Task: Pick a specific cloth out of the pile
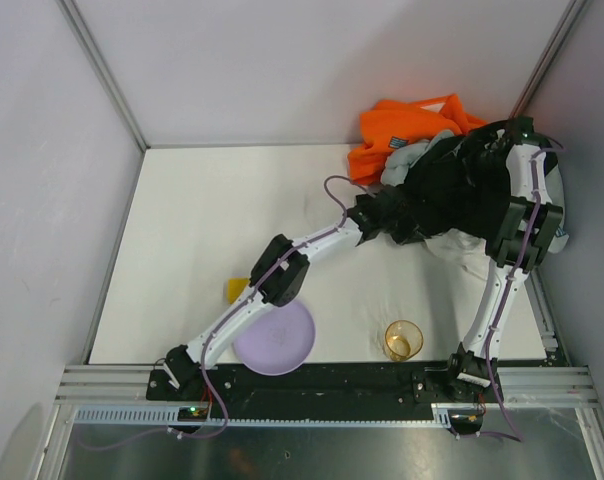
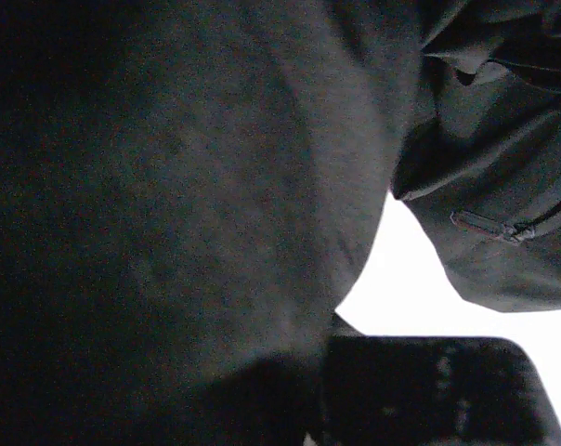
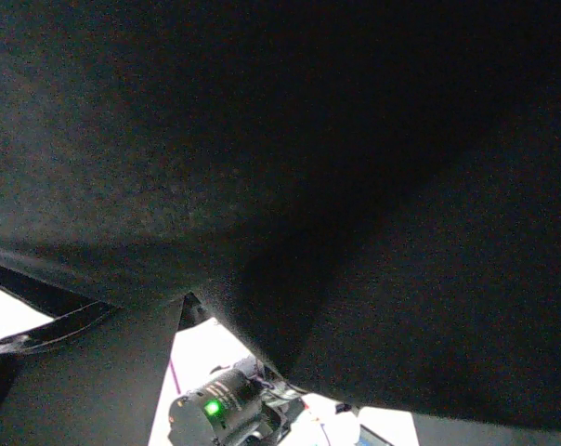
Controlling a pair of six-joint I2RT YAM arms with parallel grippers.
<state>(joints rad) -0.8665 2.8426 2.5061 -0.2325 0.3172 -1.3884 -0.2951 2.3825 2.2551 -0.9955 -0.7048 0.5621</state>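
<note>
- Purple plate (image 1: 282,345) at the table's near edge, just beside the left arm.
- Left gripper (image 1: 374,214) buried in black garment (image 1: 447,195); open or closed, cannot tell.
- Pile (image 1: 407,130) in the far right corner.
- White cloth (image 1: 462,250) peeking from under the black garment at the pile's near edge.
- Right gripper (image 1: 482,150) pressed into the same black fabric; open or closed, cannot tell either.

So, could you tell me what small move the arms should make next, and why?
Probably raise the black garment a little off the pile. Both wrist views are filled with its dark fabric, and the white cloth shows only as a strip under its near edge. Whether the left gripper or right gripper has hold is unclear.
</note>
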